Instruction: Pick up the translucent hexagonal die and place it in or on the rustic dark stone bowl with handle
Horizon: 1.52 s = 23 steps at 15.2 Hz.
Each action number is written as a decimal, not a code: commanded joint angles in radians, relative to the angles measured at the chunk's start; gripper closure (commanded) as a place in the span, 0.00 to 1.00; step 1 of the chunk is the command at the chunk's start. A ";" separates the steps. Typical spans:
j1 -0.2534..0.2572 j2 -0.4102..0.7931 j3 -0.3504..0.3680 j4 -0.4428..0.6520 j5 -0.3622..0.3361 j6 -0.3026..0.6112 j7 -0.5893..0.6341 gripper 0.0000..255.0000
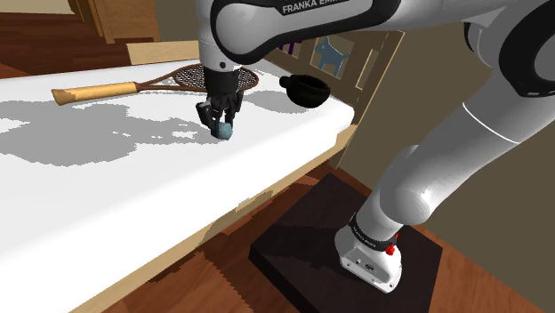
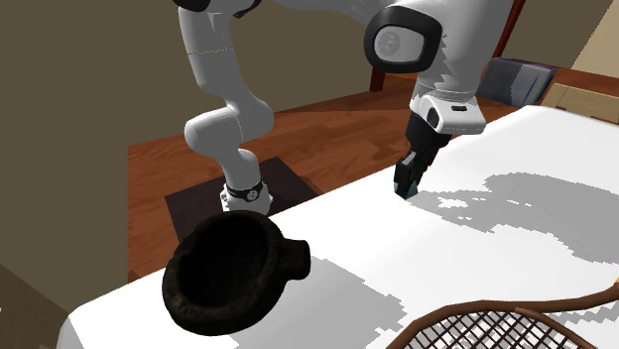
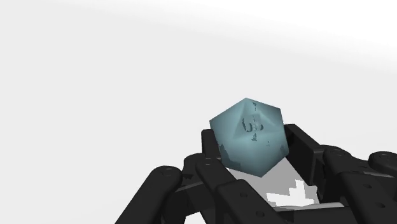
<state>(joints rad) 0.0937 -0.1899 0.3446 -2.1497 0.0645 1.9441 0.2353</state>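
Black gripper (image 3: 254,145) clamps the blue-grey faceted die (image 3: 247,135), one corner pointing straight away from it.

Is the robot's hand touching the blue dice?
Touching. The wrist view shows the hand clasping the pale blue die, a finger against each side, no gap.

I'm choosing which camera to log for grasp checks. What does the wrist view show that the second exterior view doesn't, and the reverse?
Wrist view adds: the pale blue-green die, clasped between the black fingers. Second exterior view adds: the dark bowl with its stub handle, a racket's head, and the arm's stand. Shared: the gripper and the white tabletop.
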 commanded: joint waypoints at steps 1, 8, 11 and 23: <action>0.000 0.000 0.000 0.000 0.000 0.000 0.000 1.00; 0.000 0.000 0.000 0.000 0.000 0.000 0.000 1.00; -0.001 -0.009 -0.003 0.032 0.002 -0.040 -0.002 1.00; -0.004 -0.023 -0.011 0.180 0.001 -0.202 -0.004 1.00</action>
<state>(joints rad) 0.0900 -0.2120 0.3346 -1.9838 0.0662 1.7573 0.2316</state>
